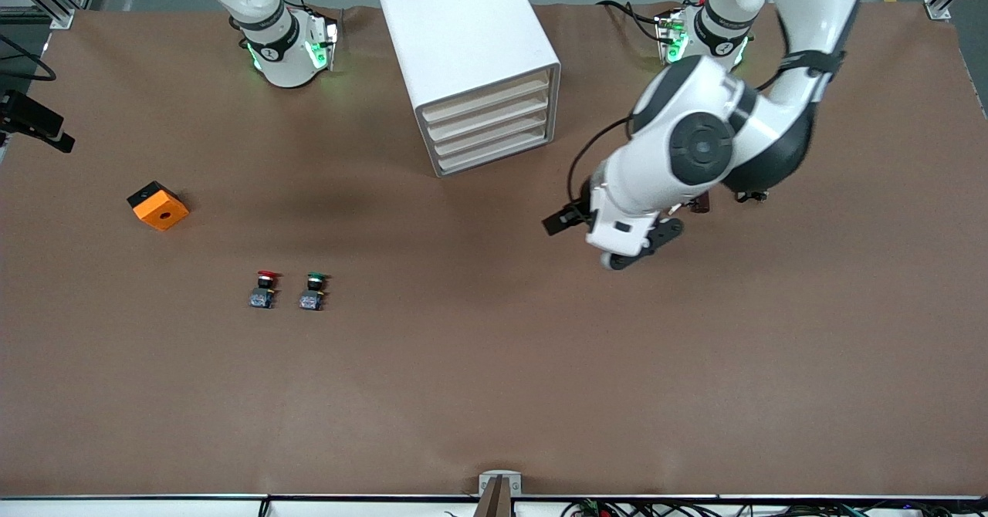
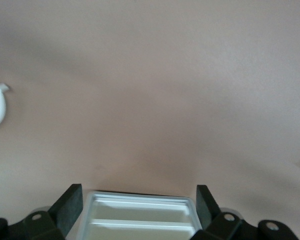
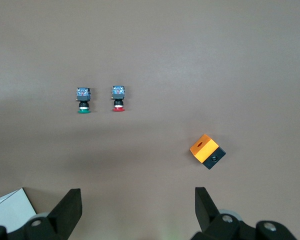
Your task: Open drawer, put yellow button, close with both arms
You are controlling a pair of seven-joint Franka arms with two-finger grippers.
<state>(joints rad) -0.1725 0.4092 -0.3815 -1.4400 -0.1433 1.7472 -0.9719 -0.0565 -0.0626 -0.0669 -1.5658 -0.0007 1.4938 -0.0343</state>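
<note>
The white cabinet [image 1: 463, 31] stands at the table's edge nearest the robots' bases. Its top drawer [image 1: 486, 99] is shut, like the three below it. My left gripper [image 1: 561, 220] hangs over the bare table in front of the cabinet, toward the left arm's end. It is open and empty [image 2: 138, 212], with cream drawer fronts [image 2: 140, 220] showing between its fingers. My right gripper [image 3: 137, 212] is open and empty, held high, and shows at the left edge of the front view. The yellow button is in view.
A red-capped button [image 1: 265, 288] and a green-capped button [image 1: 312, 290] stand side by side, nearer the front camera, toward the right arm's end. The yellow button, an orange block with a black base [image 1: 158, 205], lies farther toward that end. All three show in the right wrist view, the block [image 3: 206, 149] included.
</note>
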